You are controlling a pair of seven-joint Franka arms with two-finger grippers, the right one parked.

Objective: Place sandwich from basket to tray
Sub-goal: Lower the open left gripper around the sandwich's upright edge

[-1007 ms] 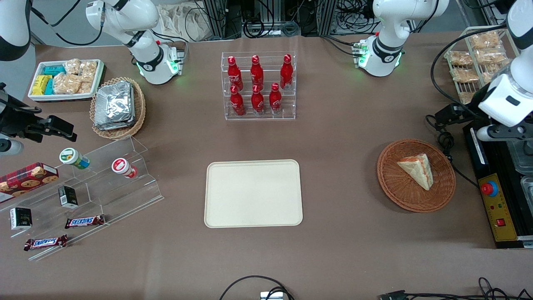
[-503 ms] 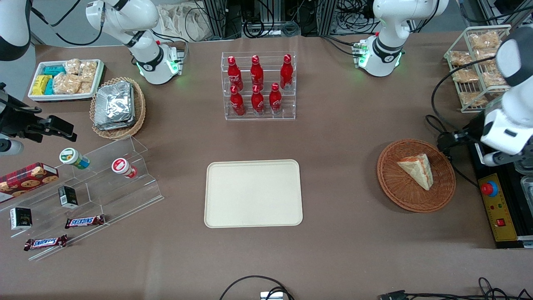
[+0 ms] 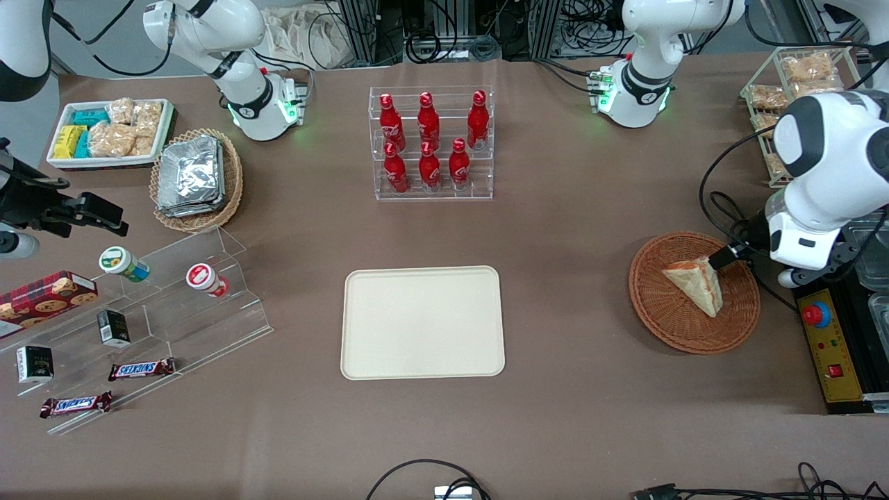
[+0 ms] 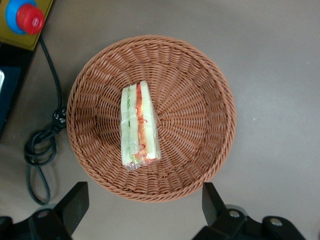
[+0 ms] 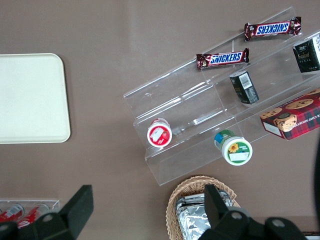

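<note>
Brown tabletop, sandwich (image 4: 139, 125) in basket (image 4: 200, 120) below wide-spread pincer (image 4: 145, 207), untouched.

On my table, the clear rack (image 3: 430, 142) of six red bottles stands midway along, far from the front camera. Toward the parked arm's end sit a white bin (image 3: 110, 132) of snack packets and, just beside it, a tan wicker basket (image 3: 235, 173) of foil packets. Nearer the front camera, a clear stepped stand (image 3: 160, 312) carries two lidded cups, a cookie box (image 3: 45, 297), small dark boxes and two Snickers bars (image 3: 141, 369). At my working end are a wire rack (image 3: 785, 104) of snacks and a yellow control box (image 3: 830, 347) with a red button (image 4: 27, 17).
</note>
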